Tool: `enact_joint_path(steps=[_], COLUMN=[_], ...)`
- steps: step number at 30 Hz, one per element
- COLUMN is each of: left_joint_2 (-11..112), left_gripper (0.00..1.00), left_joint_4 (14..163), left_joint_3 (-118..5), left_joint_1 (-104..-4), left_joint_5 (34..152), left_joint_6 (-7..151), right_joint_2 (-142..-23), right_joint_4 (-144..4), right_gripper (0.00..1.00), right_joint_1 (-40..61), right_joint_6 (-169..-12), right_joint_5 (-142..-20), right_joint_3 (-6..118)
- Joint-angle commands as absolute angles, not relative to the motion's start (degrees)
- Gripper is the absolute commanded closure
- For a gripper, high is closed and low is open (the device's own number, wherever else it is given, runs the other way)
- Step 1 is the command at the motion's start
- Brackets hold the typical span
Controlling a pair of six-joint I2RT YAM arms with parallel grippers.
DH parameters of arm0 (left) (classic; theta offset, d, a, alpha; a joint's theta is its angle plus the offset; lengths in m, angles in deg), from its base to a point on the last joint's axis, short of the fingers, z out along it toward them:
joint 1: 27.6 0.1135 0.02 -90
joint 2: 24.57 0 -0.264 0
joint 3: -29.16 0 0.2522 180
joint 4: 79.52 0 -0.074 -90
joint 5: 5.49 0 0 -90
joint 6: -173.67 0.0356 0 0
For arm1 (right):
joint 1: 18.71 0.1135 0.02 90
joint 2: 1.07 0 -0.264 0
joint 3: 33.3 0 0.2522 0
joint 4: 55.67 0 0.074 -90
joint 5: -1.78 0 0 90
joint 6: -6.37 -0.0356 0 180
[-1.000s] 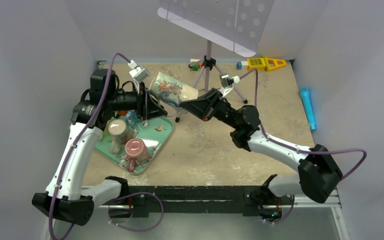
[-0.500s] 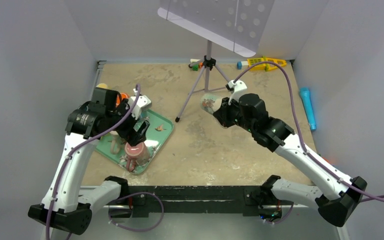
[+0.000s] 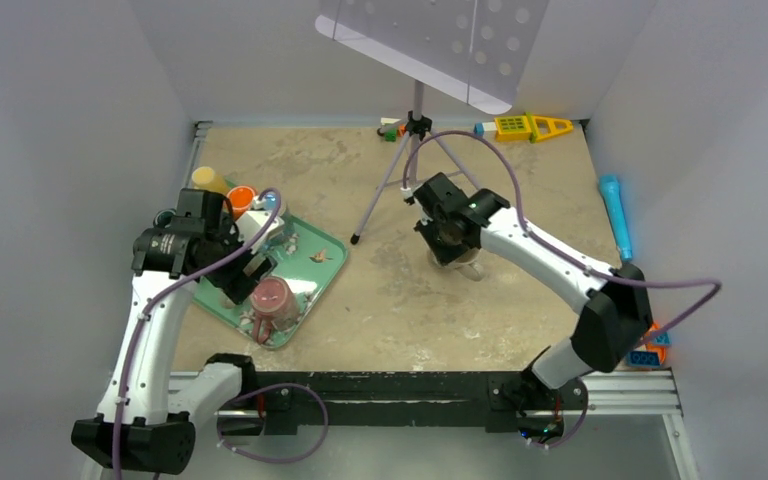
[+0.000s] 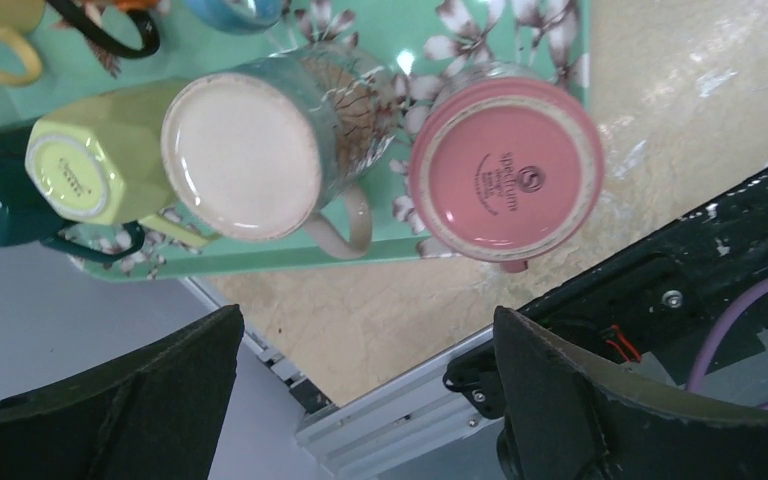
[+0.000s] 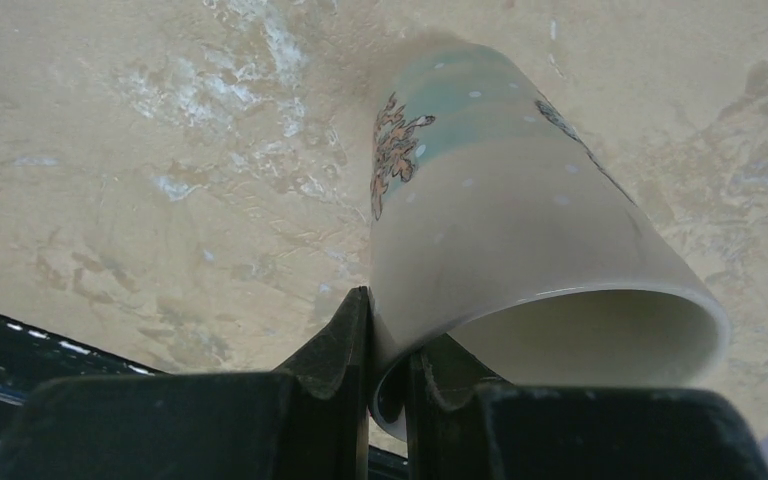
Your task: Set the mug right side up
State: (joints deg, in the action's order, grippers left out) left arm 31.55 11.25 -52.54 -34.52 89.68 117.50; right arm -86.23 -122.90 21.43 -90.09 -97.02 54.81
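Currently, step: placing; the turn itself looks done.
Task thing: cream and teal ceramic mug with a floral print (image 5: 500,220), right of centre in the top view (image 3: 468,266), below the tripod legs.
Mug attitude: mouth faces up toward the wrist camera and the base points at the mottled beige table (image 5: 160,150); slightly tilted. Whether the base touches the table cannot be told.
Right gripper (image 5: 388,335): jaws pinch the mug's rim wall, one finger inside and one outside.
Left gripper (image 4: 365,320): jaws spread wide and holding nothing, over the mint-green flowered tray (image 4: 520,30) at left of the top view.
Tray load: pink glazed mug (image 4: 505,175) and others, bottoms up.
Next move, as judged: settle the base flat, part the right jaws, then lift straight off the rim.
Caution: a sideways exit could drag the rim and tip the mug.
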Motion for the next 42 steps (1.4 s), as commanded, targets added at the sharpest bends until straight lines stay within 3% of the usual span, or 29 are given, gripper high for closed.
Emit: enact_joint_path(steps=[1, 6, 12, 16, 20, 22, 25, 28, 34, 38, 42], left_joint_2=[32.36, 32.54, 34.91, 35.36, 33.03, 32.33, 32.21, 32.85, 31.74, 34.00, 34.00], left_gripper=[0.01, 0.01, 0.01, 0.05, 0.09, 0.17, 0.32, 0.41, 0.65, 1.00, 1.00], left_joint_4=[11.81, 13.21, 17.62, 21.16, 28.83, 35.99, 42.79, 47.52, 47.88, 43.71, 41.65], left_joint_3=[-52.53, -49.90, -46.20, -44.28, -34.97, -30.88, -27.36, -25.56, -25.88, -28.91, -31.20], left_joint_1=[-28.82, -26.99, -20.32, -14.52, -13.46, -13.45, -13.36, -13.37, -13.42, -13.45, -13.48], left_joint_5=[88.57, 88.32, 86.26, 90.33, 95.38, 92.27, 91.96, 94.30, 102.85, 107.05, 109.63], left_joint_6=[123.04, 124.73, 127.16, 128.49, 129.92, 128.23, 126.87, 125.74, 124.35, 123.00, 121.58], right_joint_2=[-90.89, -96.20, -100.68, -100.94, -99.79, -98.92, -96.29, -92.28, -86.26, -84.96, -83.25], right_joint_4=[-124.19, -123.47, -122.16, -121.90, -121.23, -121.12, -119.80, -116.59, -112.11, -109.94, -108.13], right_gripper=[1.00, 0.99, 0.67, 0.57, 0.49, 0.28, 0.27, 0.27, 0.27, 0.27, 0.28], right_joint_1=[20.63, 19.71, 19.00, 18.99, 19.05, 19.02, 19.24, 19.54, 19.59, 19.55, 19.61], right_joint_6=[-82.57, -78.28, -76.42, -77.39, -78.66, -79.61, -80.75, -80.62, -80.27, -80.41, -81.00], right_joint_5=[-95.93, -92.70, -92.27, -94.31, -97.28, -98.16, -99.04, -97.09, -95.79, -95.06, -95.06], right_joint_3=[62.12, 65.69, 66.64, 68.24, 69.34, 69.50, 68.44, 65.96, 60.67, 58.55, 57.06])
